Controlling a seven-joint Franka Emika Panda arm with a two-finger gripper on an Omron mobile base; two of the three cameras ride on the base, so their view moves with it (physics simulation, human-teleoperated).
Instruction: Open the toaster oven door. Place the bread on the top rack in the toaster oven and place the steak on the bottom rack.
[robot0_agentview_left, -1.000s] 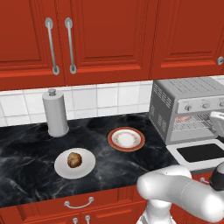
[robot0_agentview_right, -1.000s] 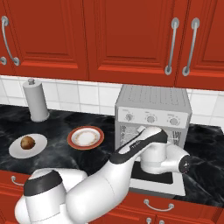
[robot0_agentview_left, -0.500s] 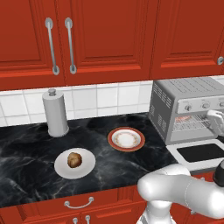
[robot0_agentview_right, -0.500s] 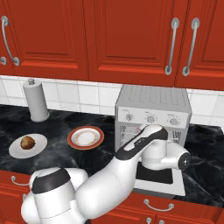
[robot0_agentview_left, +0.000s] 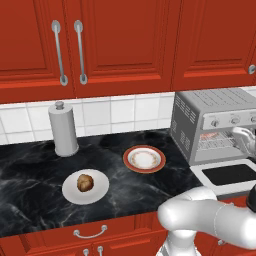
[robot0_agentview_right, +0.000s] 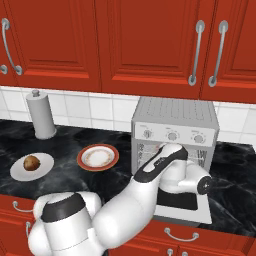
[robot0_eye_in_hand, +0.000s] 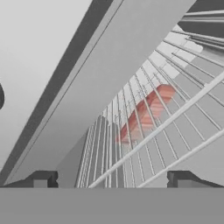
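The toaster oven (robot0_agentview_left: 215, 107) (robot0_agentview_right: 175, 120) stands on the right of the counter. Its door (robot0_agentview_left: 227, 175) (robot0_agentview_right: 200, 216) is dropped flat, dark glass facing up. My gripper (robot0_eye_in_hand: 112, 180) is open at the oven mouth, with nothing between its fingertips (robot0_eye_in_hand: 41, 179). The hand (robot0_agentview_left: 245, 140) (robot0_agentview_right: 175, 162) is level with the oven's opening. Ahead of it run the thin bars of a wire rack (robot0_eye_in_hand: 183, 57). The pinkish-red steak (robot0_eye_in_hand: 146, 111) shows through those bars, lying below them. The bread (robot0_agentview_left: 85, 182) (robot0_agentview_right: 31, 162), a brown roll, sits on a white plate (robot0_agentview_left: 102, 192) at the left.
A red-rimmed plate (robot0_agentview_left: 144, 159) (robot0_agentview_right: 98, 157) with nothing on it lies between the bread's plate and the oven. A paper towel roll (robot0_agentview_left: 63, 128) (robot0_agentview_right: 41, 114) stands at the back left. Red cabinets hang above, and the open door juts past the counter's front edge.
The hand has shifted only slightly at the oven mouth. The jaws stay open, and the bread and plates have not moved.
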